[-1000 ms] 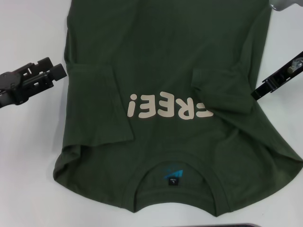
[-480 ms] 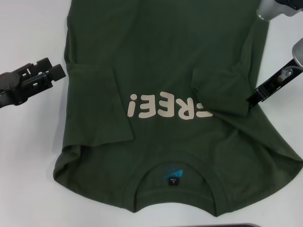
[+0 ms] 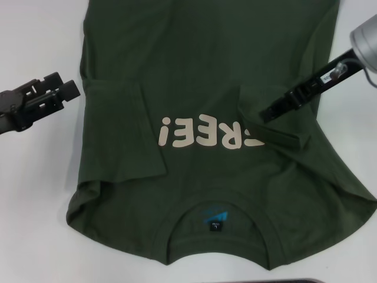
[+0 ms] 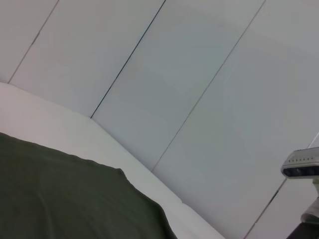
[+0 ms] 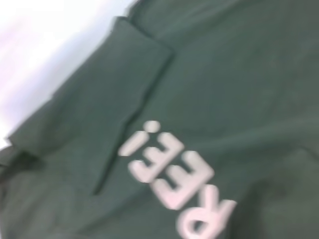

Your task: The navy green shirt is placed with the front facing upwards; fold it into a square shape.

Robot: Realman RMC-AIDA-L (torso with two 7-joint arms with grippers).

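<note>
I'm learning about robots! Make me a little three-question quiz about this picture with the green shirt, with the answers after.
1. True or false: both sleeves of the navy green shirt are folded in over its body.
2. Which end effector is over the shirt? A) left B) right C) both
3. Fill the blank: the cream lettering is partly covered by the folded ____ on the robot's right.

Key:
1. True.
2. B. The right end effector is above the right sleeve; the left end effector sits over the white table, beside the shirt.
3. Sleeve.
</note>
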